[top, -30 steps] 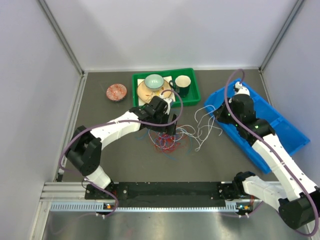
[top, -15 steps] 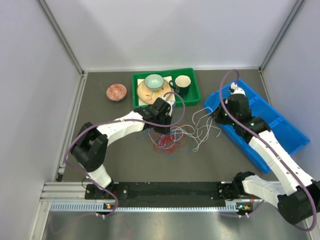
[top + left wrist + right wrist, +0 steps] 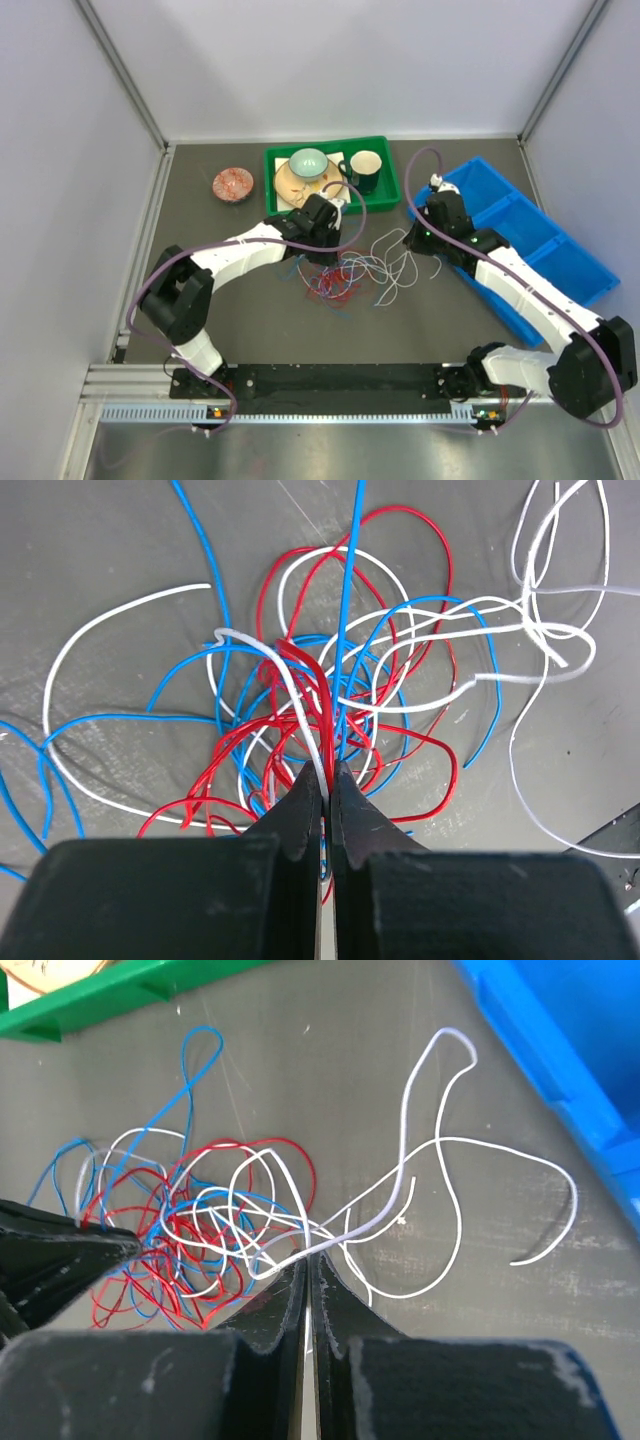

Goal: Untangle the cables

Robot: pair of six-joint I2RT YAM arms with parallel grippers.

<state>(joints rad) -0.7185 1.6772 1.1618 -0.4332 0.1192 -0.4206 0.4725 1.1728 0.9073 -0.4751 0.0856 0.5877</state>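
The cables (image 3: 340,278) lie as one knot of red, blue and white strands on the dark table, with loose white loops (image 3: 392,262) trailing to the right. My left gripper (image 3: 333,255) points down into the knot. In the left wrist view its jaws (image 3: 328,772) are shut on a red strand (image 3: 300,665) and a white strand running side by side. From the right, my right gripper (image 3: 413,243) is shut on a white cable (image 3: 404,1120), pinched at its tips (image 3: 308,1258) beside the knot (image 3: 190,1230).
A green tray (image 3: 372,206) with a bowl (image 3: 308,162), a plate and a cup (image 3: 365,165) stands just behind the cables. A small pink dish (image 3: 233,183) sits to its left. A blue bin (image 3: 560,262) lies at the right, beneath the right arm.
The left jaws have shut on strands in the knot. The right arm has swung left from over the blue bin towards the knot, and the white loops have bunched up.
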